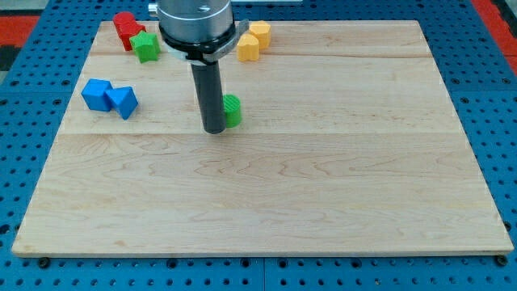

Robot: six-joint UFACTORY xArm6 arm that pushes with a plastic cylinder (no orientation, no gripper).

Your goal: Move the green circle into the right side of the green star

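Note:
The green circle (pixel 233 111) lies on the wooden board (pixel 323 186) a little left of centre, in the upper half. My tip (pixel 214 129) stands right against the circle's left side and partly hides it. The green star (pixel 146 46) sits near the view's top left, well up and left of the circle, touching the red blocks.
Two red blocks (pixel 127 28) sit at the top left beside the star. Two blue blocks (pixel 109 97) lie at the left edge. Two yellow blocks (pixel 253 41) sit at the top, right of the rod's housing (pixel 194 28).

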